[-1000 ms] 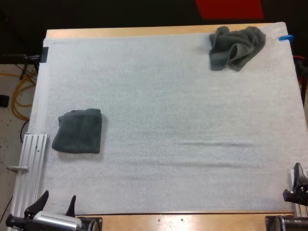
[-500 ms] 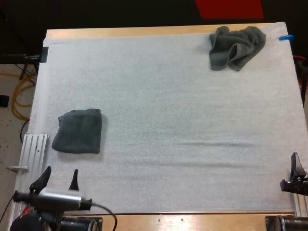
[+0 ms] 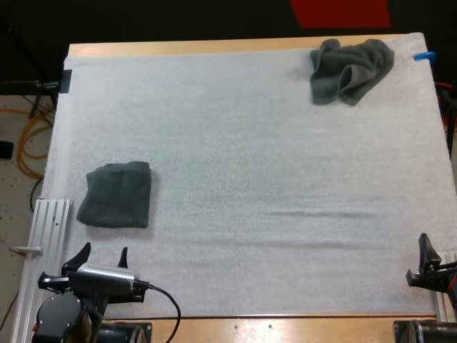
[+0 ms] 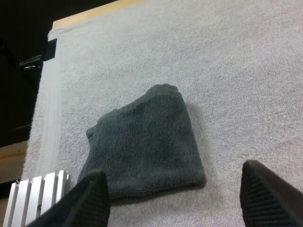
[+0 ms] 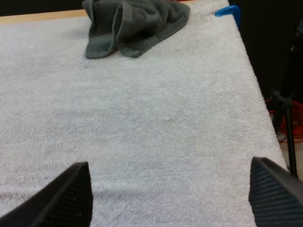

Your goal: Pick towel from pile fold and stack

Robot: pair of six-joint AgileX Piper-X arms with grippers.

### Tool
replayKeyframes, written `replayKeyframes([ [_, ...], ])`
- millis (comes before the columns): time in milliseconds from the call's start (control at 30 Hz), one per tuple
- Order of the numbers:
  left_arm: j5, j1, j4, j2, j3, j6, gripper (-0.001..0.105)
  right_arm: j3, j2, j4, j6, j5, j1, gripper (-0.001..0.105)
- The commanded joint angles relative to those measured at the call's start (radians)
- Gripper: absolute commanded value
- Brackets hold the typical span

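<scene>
two dark grey-green towels lie on the white mat, well apart; the crumpled towel sits at the far right corner, bunched into humps and folds, with one hemmed band turned outward on its left side; the folded towel lies flat at the near left, close to the mat's left edge.

the left gripper hangs over the near left of the mat, just on the near side of the folded towel, its fingers spread wide and pinching nothing; the right gripper is at the near right edge, fingers likewise spread and empty, facing the crumpled towel across a long stretch of bare mat.

the crumpled towel looks like light, limp terry; it should sag and drape once lifted, give under the fingers rather than slip, and it cannot be harmed by a firm pinch; the risk is rather in grabbing a hump, which would probably raise the whole bundle unopened; the better hold seems to be the exposed hem or a free corner, pinched low against the mat, so that the cloth falls open for folding.
</scene>
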Motion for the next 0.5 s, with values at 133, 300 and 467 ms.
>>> replayKeyframes([
  [133, -0.007, 0.0, -0.013, -0.139, -0.004, -0.009, 0.058, -0.005, -0.041, -0.005, -0.002, -0.006, -0.002, 0.067],
  [300, -0.007, 0.0, -0.013, -0.139, -0.004, -0.009, 0.058, -0.005, -0.041, -0.005, -0.002, -0.006, -0.002, 0.067],
  [467, -0.007, 0.0, -0.013, -0.139, -0.004, -0.009, 0.058, -0.005, -0.041, -0.005, 0.001, -0.006, -0.002, 0.067],
])
